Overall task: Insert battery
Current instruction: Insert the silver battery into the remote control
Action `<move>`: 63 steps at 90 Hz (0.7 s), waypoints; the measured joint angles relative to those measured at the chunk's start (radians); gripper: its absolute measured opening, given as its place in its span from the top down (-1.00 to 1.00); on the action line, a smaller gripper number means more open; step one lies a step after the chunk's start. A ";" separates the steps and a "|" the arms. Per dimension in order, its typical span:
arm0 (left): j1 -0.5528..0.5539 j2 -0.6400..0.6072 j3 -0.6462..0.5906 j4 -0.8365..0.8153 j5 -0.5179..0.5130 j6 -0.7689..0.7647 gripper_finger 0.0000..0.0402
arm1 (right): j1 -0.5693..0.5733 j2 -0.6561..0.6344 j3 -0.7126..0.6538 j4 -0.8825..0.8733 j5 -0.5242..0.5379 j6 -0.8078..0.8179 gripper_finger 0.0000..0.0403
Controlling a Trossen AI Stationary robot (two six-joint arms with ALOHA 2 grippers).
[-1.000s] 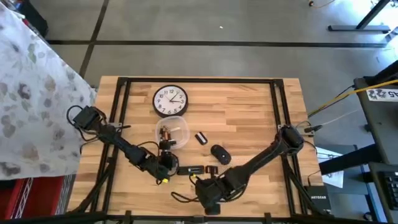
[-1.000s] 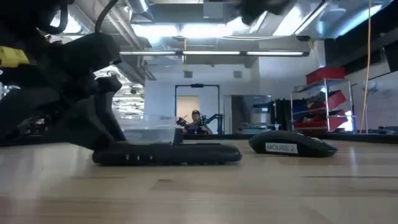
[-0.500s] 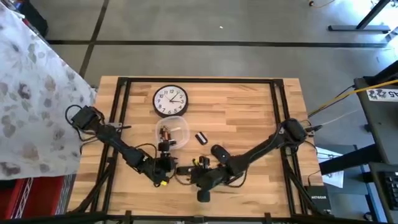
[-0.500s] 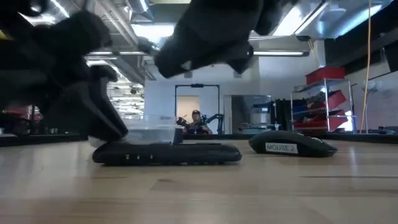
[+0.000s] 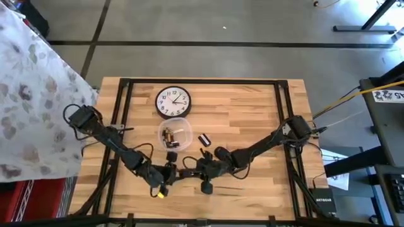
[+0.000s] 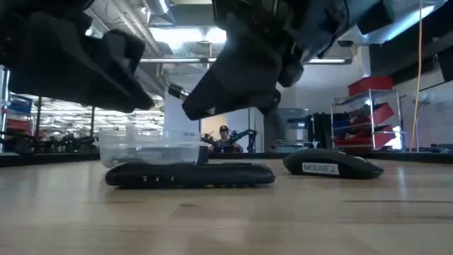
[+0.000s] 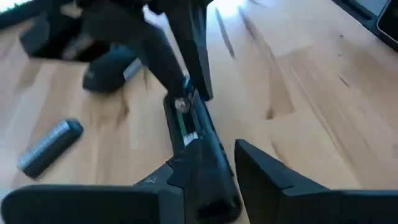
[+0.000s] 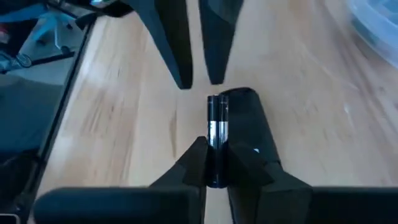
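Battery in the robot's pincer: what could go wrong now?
1. The right pincer pinches the slim black-and-silver battery near one end, so it might tilt or slip out.
2. The battery hangs along the edge of the long black remote, not clearly over its slot, so pushing down may miss.
3. The left pincer sits close at the remote's end, so the arms could bump.

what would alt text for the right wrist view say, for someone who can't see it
The right gripper pinches a slim black and silver cylindrical battery between its dark fingers, just above a black plastic remote control lying on the light wooden table. The left gripper points in from the far end, fingers slightly apart. A clear plastic container shows at one corner.
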 joint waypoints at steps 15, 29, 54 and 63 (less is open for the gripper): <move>0.012 0.001 0.000 0.064 -0.016 0.079 0.40 | 0.001 0.000 0.000 -0.001 0.000 -0.001 0.87; 0.036 0.001 0.000 0.098 0.018 0.105 0.26 | 0.001 0.000 0.000 0.001 0.000 -0.001 0.86; 0.076 0.002 0.000 0.104 0.153 0.079 0.40 | 0.001 0.000 0.000 0.006 0.000 -0.001 0.86; 0.077 0.002 0.000 0.108 0.155 0.078 0.52 | 0.001 0.000 0.000 0.008 0.000 -0.001 0.86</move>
